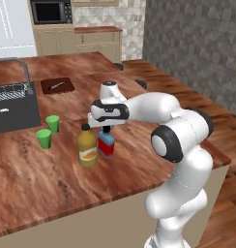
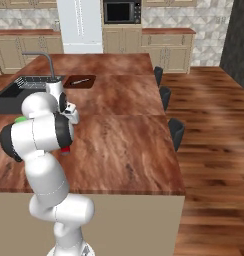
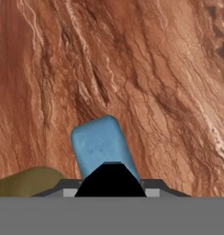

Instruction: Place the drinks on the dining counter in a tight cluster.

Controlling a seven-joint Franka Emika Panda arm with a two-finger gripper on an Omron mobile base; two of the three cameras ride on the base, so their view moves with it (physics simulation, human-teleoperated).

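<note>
On the dining counter (image 1: 37, 179), a glossy reddish-brown island top, a tall amber-yellow bottle (image 1: 87, 150) with a dark cap stands upright. Close on its right stands a squat blue flask (image 1: 106, 145) with a red label. My gripper (image 1: 106, 130) comes down from above and is shut on the flask's black cap. The hand view looks straight down on the flask's blue shoulder (image 3: 98, 144), with its cap between my fingertips and the amber bottle (image 3: 26, 183) at the lower left. From the right base view my arm hides the flask except a red sliver (image 2: 66, 149).
Two small green cups (image 1: 52, 123) (image 1: 44, 138) stand left of the bottles. Behind them lie the dark sink (image 1: 13, 104) with its faucet (image 1: 23, 68) and a cutting board (image 1: 57, 85). Dark stools (image 2: 176, 132) line the counter's right edge.
</note>
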